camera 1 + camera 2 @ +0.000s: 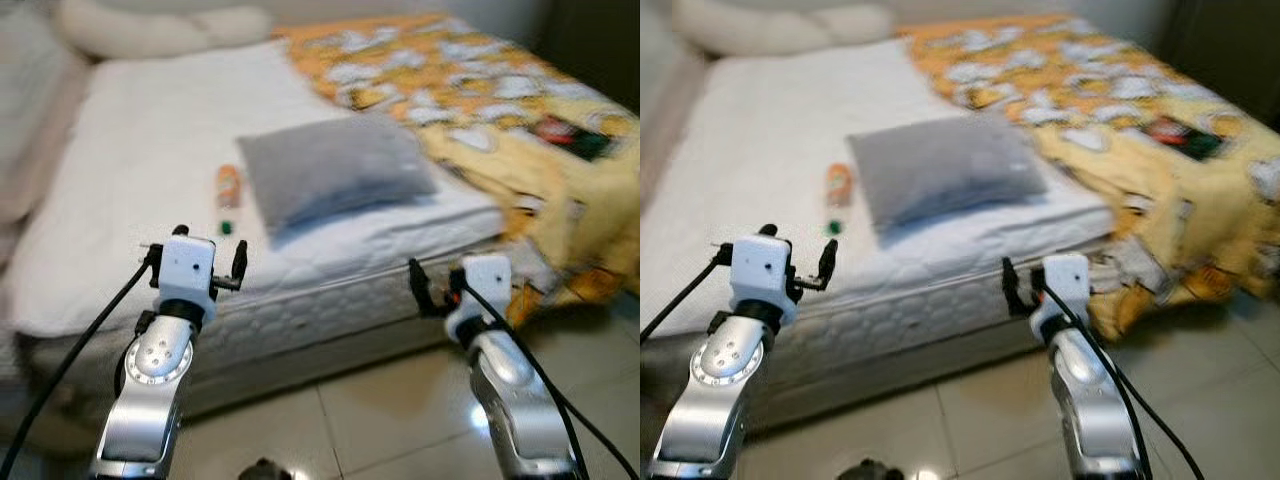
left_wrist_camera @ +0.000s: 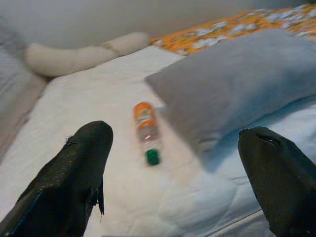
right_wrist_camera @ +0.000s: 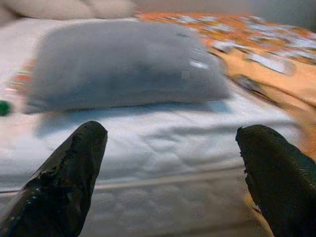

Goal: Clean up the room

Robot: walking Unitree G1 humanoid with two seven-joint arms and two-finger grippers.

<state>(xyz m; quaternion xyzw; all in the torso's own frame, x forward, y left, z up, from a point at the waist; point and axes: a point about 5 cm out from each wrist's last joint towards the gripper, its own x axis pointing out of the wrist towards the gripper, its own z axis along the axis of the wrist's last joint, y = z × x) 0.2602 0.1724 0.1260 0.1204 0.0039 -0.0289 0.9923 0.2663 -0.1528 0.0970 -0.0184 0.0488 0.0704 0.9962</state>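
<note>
Orange-labelled bottle (image 2: 147, 132) with a green cap lying on the white mattress (image 1: 150, 150), ahead of both raised pincers.

The bottle rests just beyond the left gripper (image 2: 173, 163), between its widely spread fingers (image 2: 74, 182), empty, with the grey pillow (image 1: 335, 170) just beside the bottle towards the right gripper (image 3: 173, 168). That pincer is also wide open and empty, facing the pillow from off the mattress edge. Beyond the pillow lies a yellow patterned blanket (image 1: 480, 100) draping to the tiled floor (image 1: 380, 420); a cream bolster (image 1: 150, 28) lies at the far end.
</note>
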